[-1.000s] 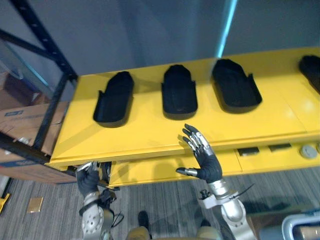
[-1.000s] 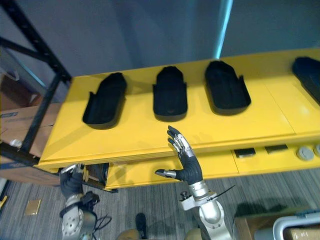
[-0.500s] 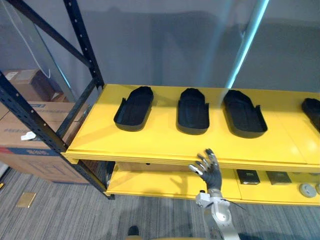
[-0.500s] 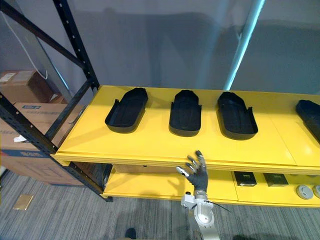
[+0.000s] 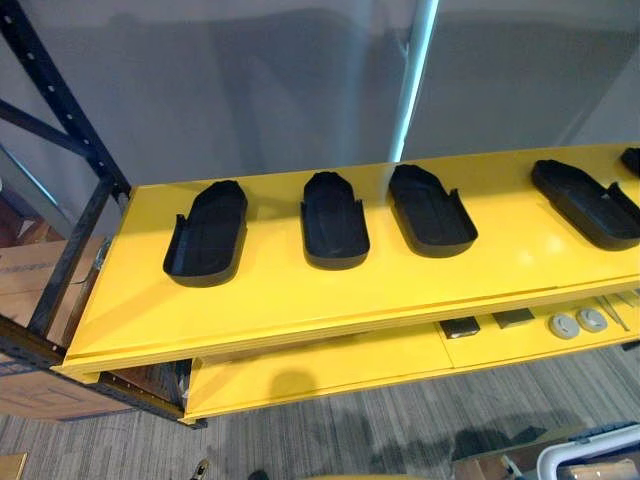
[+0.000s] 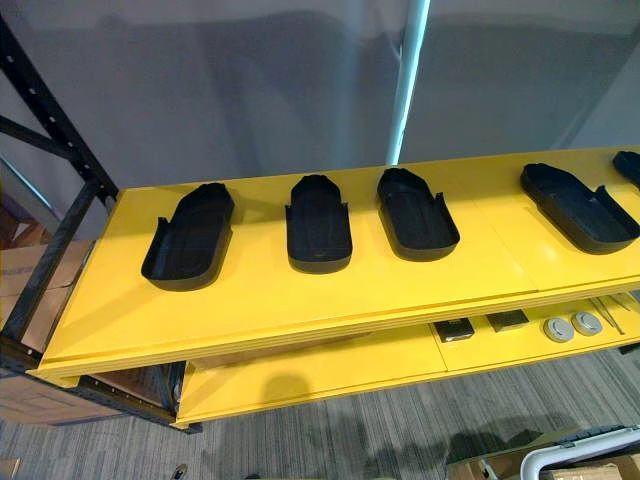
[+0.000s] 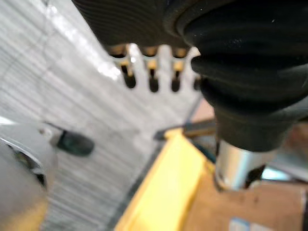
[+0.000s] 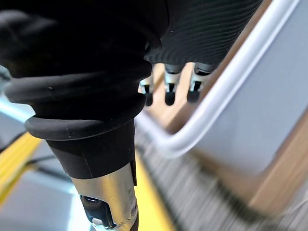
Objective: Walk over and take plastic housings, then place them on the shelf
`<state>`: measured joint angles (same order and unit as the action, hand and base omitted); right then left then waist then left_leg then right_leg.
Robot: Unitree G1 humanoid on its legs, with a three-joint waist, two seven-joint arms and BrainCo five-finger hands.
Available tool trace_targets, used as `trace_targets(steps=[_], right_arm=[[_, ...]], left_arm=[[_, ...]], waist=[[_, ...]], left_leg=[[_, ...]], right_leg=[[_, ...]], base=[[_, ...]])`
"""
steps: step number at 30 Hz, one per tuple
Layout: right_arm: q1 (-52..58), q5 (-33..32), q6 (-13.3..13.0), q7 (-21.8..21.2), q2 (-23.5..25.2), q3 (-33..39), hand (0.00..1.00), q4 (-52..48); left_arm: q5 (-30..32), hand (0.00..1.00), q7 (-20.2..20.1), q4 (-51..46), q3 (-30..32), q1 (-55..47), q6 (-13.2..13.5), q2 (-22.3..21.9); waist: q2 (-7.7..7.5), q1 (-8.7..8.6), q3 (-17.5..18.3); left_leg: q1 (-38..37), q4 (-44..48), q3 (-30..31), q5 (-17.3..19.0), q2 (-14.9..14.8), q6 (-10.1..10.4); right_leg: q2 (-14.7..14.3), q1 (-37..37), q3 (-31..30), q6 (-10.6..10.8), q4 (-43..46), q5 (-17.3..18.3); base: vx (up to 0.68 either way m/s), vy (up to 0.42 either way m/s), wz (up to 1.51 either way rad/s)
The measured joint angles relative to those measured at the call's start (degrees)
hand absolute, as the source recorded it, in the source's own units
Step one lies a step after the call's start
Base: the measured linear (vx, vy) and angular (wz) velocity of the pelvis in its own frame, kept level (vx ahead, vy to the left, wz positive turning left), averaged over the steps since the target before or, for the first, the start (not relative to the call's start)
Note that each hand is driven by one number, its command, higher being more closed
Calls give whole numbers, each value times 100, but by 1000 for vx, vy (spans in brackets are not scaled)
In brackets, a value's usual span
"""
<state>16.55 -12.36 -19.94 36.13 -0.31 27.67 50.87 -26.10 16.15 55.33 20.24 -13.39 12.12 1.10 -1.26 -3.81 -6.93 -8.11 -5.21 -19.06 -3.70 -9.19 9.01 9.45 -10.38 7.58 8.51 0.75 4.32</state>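
Seen: black plastic housings point(image 5: 333, 218) in row, 9 to 3 o'clock, on yellow shelf point(image 5: 300, 300); left hand point(image 7: 152, 79) and right hand point(image 8: 168, 89) slack-fingered, empty.

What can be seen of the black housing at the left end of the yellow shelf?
The housing is a matte black, long shallow shell, plastic by its look, narrower and angular at the far end, rounded at the near end. It lies hollow side up, flat on the shelf, apart from its neighbour.

housings point(image 5: 335, 220): matt plastic | shelf point(image 5: 300, 290): smooth, semi-glossy painted metal | floor point(image 5: 350, 430): rough ribbed carpet
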Motion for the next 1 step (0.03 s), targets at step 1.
trace_targets(steps=[1], right_arm=[[-12, -55, 49, -31, 0, 97, 0, 32]], left_arm=[[-49, 0, 1, 8, 6, 0, -1, 12]], waist=[[-1, 1, 1]], left_leg=[[-12, 0, -19, 6, -8, 7]], right_leg=[[-7, -8, -3, -2, -8, 1]], base=[[-11, -10, -5]])
